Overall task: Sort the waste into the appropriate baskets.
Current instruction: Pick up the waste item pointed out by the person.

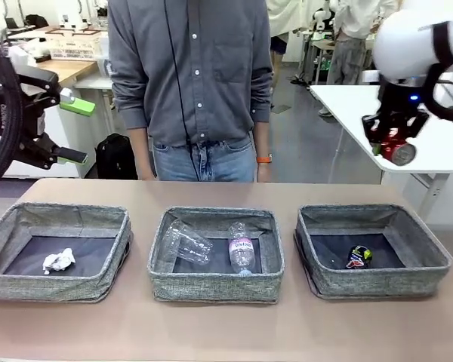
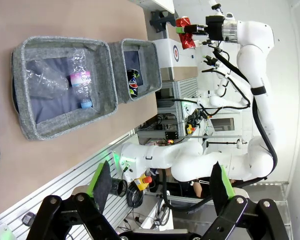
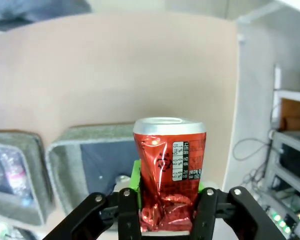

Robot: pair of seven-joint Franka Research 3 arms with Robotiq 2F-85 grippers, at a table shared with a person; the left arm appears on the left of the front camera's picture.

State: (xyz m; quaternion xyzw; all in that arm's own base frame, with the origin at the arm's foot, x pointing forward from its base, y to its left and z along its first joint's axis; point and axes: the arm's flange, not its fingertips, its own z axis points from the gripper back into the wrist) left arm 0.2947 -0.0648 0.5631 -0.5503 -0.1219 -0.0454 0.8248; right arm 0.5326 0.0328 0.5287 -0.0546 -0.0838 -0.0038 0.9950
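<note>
Right wrist view, lower centre: the right hand (image 3: 167, 212) is clamped on a crushed red can (image 3: 169, 170), crinkled foil-bright with small print too fine to read. Beyond, woven grey baskets (image 1: 215, 283) on the tan worktop (image 1: 226, 332) hold tissue (image 1: 59, 261), cup (image 1: 185, 241), pink-labelled bottle (image 1: 241, 249), dark can (image 1: 359, 256). Upper left, the left hand (image 1: 74, 130) gapes apart.

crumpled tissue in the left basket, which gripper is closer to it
Left. The left gripper hangs open above the basket holding the crumpled tissue; the right gripper is far across, high up, holding the crushed red can.
</note>
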